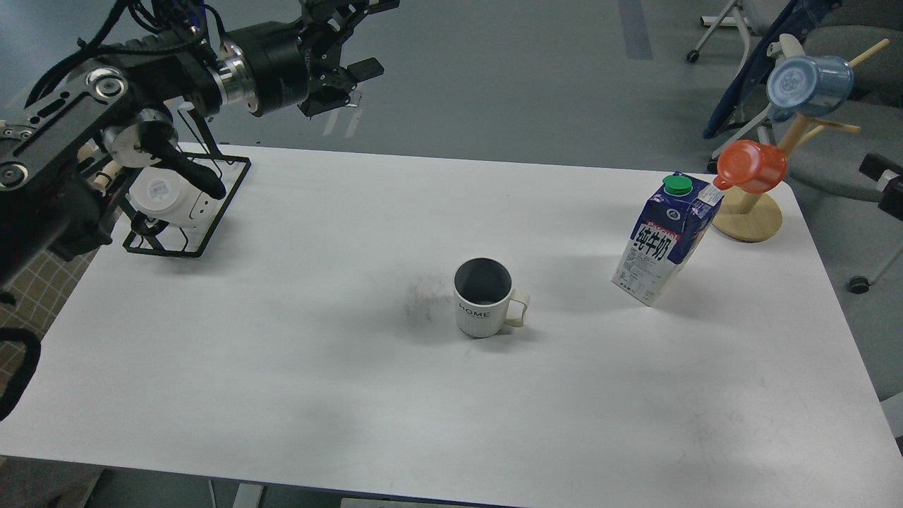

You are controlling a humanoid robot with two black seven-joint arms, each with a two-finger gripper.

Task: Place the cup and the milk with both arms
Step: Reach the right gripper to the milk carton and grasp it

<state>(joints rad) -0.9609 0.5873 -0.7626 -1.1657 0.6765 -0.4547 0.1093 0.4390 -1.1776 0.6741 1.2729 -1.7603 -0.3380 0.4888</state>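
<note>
A white ribbed cup (483, 300) marked HOME stands upright near the middle of the white table (282, 367), handle to the right, nothing in it. A blue and white milk carton (667, 243) with a green cap stands upright to its right, near the back right corner. My left gripper (370, 35) is open and empty, high above the floor beyond the table's back edge, far from the cup. Of my right arm only a small dark part (885, 185) shows at the right edge, right of the carton; its fingers cannot be told apart.
A black wire rack (211, 219) with a white cup (169, 194) on it stands at the back left, under my left arm. A wooden mug tree (749, 219) at the back right holds an orange cup (753, 166) and a blue cup (808, 85). Chairs stand beyond the table.
</note>
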